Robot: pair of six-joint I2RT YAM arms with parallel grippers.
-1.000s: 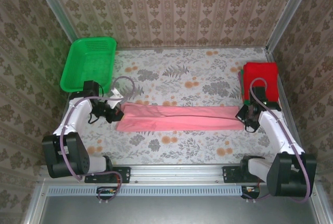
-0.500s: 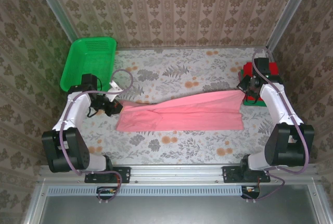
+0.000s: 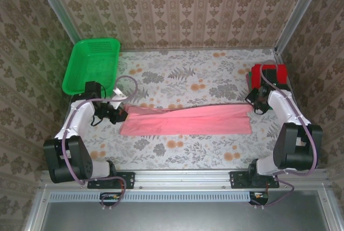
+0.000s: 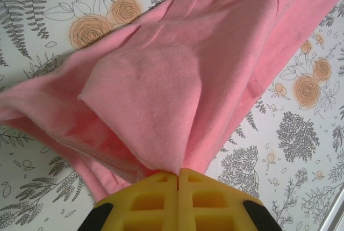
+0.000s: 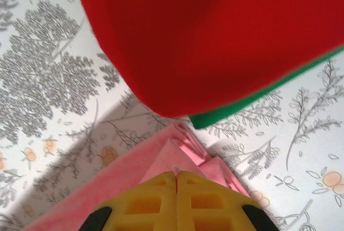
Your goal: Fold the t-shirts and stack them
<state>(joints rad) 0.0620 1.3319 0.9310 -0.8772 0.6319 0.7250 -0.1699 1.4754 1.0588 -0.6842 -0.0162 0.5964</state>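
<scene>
Top external shows you the pink t-shirt (image 3: 185, 120) drawn out as a long, narrow band across the near middle of the flowered table (image 3: 183, 75), running from one arm to the other. Your left gripper (image 3: 120, 114) sits at the band's left end, just in front of the green basket (image 3: 91, 64) that stands in the far left corner. Your right gripper (image 3: 253, 102) sits at the band's far right corner, just beside the near edge of the red t-shirt (image 3: 269, 73), which lies folded by the right wall. From the left wrist camera you can see the two yellow fingers pressed together with no gap, and a bunched fold of pink cloth is pinched in the seam between them. From there the cloth fans up and away from the tips in loose ridges, with its lower layers sagging toward the table on the left. On the right wrist camera the fingers are likewise clamped flat against each other, and several stacked pink edges run straight into the line where they meet, so this hand grips the shirt as well. Just beyond those tips lies the red folded shirt, with the green t-shirt (image 5: 252, 102) peeping out under its near edge. The pink corner lies close to that stack, but you cannot tell whether it touches it.
</scene>
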